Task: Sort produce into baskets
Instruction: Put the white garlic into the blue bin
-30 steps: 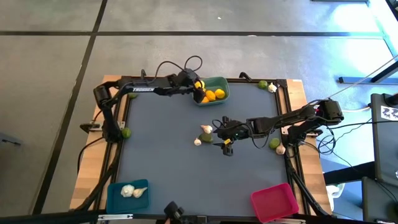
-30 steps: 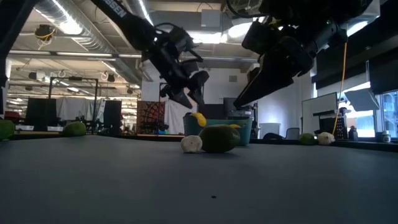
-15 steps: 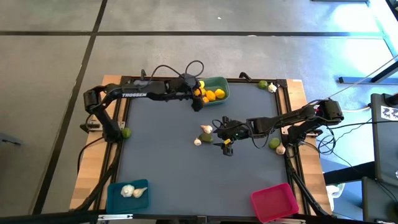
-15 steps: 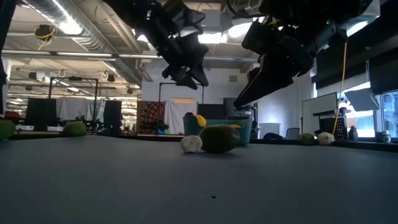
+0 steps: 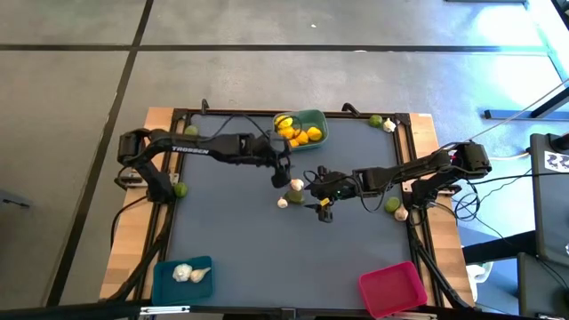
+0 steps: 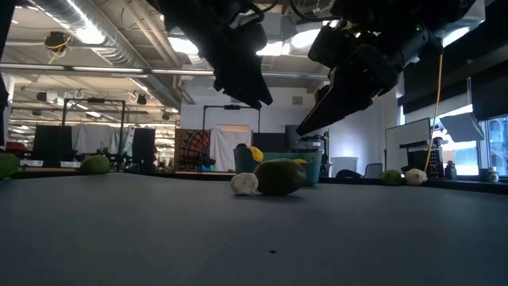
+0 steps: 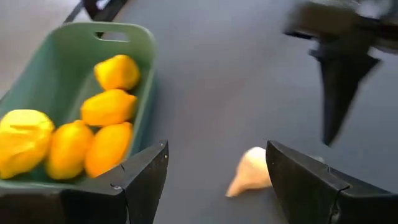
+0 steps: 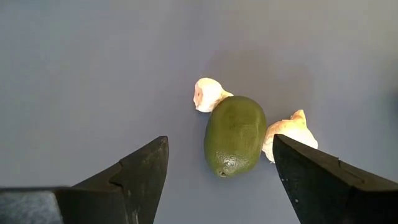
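Setting: an industrial lab or workshop hall.
Ceiling: exposed ducts (image 6: 119,48) and strip lights (image 6: 75,24) in the low view.
Floor: bare grey concrete (image 5: 71,107) with dark seams.
Background: dark equipment racks (image 6: 51,147) beyond the table (image 6: 238,238).

My left arm stretches inward, its pincer (image 5: 283,171) empty, fingers spread. My right pincer (image 5: 322,197) hangs mid-tabletop (image 5: 231,240), fingers wide, holding nothing.
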Robot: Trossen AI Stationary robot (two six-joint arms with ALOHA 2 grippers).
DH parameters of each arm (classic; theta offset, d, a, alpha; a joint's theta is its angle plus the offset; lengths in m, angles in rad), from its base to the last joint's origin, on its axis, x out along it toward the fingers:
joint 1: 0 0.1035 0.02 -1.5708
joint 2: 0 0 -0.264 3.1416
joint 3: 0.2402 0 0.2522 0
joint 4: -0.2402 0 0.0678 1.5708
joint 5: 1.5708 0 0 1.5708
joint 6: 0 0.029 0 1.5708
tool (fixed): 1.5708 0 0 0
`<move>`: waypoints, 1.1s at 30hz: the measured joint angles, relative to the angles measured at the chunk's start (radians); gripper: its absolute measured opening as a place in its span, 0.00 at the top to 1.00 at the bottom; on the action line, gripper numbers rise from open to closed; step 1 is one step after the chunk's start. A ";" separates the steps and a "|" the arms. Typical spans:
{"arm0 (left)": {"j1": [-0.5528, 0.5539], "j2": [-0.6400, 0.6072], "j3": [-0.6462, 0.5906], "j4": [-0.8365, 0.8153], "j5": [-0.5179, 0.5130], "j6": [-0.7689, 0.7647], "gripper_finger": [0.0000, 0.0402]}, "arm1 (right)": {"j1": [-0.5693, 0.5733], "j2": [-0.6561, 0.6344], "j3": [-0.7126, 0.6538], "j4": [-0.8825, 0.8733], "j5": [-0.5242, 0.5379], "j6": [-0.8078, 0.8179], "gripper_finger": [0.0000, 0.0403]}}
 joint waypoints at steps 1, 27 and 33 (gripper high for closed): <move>-0.010 0.000 -0.004 -0.001 0.000 0.000 0.34 | 0.000 0.000 0.000 0.000 0.000 0.000 0.29; -0.217 0.034 -0.206 0.084 0.000 -0.227 0.34 | 0.000 0.000 0.000 0.008 -0.049 0.002 0.29; -0.242 0.134 -0.215 0.144 0.000 -0.252 0.34 | 0.000 0.000 0.000 0.003 -0.056 0.002 0.29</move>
